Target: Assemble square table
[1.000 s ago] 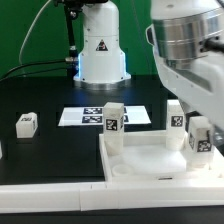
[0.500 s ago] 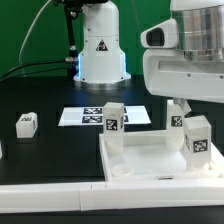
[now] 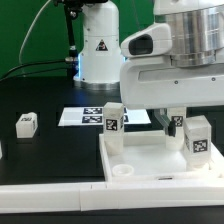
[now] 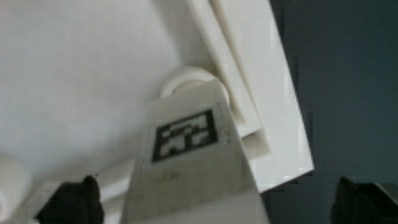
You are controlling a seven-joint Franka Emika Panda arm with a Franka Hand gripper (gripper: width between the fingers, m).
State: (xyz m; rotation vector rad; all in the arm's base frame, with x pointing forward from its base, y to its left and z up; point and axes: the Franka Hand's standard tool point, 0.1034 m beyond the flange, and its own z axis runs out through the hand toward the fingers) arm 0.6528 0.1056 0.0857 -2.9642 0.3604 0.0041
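Observation:
The white square plate (image 3: 150, 158) lies at the front right, against the white border rail. Three white tagged legs stand upright on it: one at the far left corner (image 3: 113, 118), one at the right (image 3: 198, 136), and one at the far right corner (image 3: 178, 122). My gripper (image 3: 172, 120) hangs over the near right leg, open. In the wrist view the tagged leg (image 4: 187, 140) rises from its round socket on the plate (image 4: 89, 70) and stands between my fingers (image 4: 75, 200) with gaps on both sides; my gripper (image 4: 219, 205) is open. A fourth leg (image 3: 26, 124) lies loose at the exterior view's left.
The marker board (image 3: 85, 117) lies flat behind the plate. The robot's white base (image 3: 102, 50) stands at the back with cables. The long white border rail (image 3: 50, 190) runs along the front edge. My arm's bulky body fills the upper right.
My gripper has turned above the near right leg, now hiding part of the far right one. The legs and plate have not moved.

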